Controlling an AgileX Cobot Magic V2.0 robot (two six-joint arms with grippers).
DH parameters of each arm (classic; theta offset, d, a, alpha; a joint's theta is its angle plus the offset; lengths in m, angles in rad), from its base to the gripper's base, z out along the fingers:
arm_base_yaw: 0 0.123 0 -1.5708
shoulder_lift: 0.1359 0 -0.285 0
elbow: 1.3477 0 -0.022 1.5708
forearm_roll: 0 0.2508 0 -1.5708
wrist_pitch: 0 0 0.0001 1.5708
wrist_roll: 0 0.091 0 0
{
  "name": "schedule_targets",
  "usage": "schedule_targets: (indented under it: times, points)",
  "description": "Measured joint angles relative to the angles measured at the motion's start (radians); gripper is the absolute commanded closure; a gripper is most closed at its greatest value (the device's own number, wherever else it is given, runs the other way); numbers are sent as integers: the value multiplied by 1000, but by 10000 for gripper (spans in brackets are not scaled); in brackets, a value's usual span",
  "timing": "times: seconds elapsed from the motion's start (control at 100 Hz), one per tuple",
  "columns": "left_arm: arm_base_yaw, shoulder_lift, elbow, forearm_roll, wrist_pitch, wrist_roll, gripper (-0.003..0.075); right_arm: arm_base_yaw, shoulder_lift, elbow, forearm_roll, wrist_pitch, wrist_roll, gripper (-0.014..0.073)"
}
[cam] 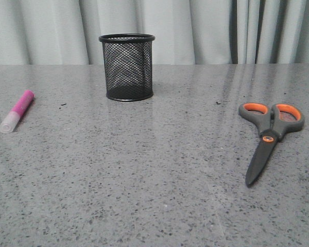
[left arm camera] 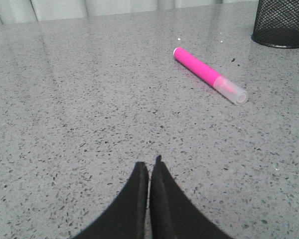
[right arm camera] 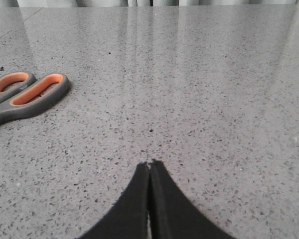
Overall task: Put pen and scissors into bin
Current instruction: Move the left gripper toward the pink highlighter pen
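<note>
The magenta pen [cam: 18, 110] lies flat at the table's left, whitish cap toward the front. It also shows in the left wrist view [left arm camera: 209, 74], well ahead of my left gripper [left arm camera: 149, 164], which is shut and empty. The scissors [cam: 269, 135] lie closed at the right, orange-lined loops toward the back, blades pointing to the front. Their loops show in the right wrist view [right arm camera: 27, 94], off to one side of my right gripper [right arm camera: 149, 164], which is shut and empty. The black mesh bin [cam: 127, 67] stands upright at the back centre. Neither gripper shows in the front view.
The grey speckled table [cam: 154, 180] spans the whole front view. Pale curtains [cam: 206, 28] hang behind its far edge. The bin's base shows at a corner of the left wrist view [left arm camera: 284, 22].
</note>
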Motion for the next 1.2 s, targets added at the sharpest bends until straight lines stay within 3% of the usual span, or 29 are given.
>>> schedule_targets:
  times: [0.77, 0.86, 0.99, 1.08, 1.2]
  points:
    - [0, 0, 0, 0, 0, 0, 739, 0, 0, 0, -2, -7, 0, 662]
    - [0, 0, 0, 0, 0, 0, 739, 0, 0, 0, -4, -63, 0, 662]
    - [0, 0, 0, -3, -8, 0, 739, 0, 0, 0, 85, -284, 0, 662]
    - [0, 0, 0, -105, -65, -2, 739, 0, 0, 0, 148, -442, 0, 662]
    - [0, 0, 0, -423, -225, -4, 739, 0, 0, 0, 207, -500, 13, 662]
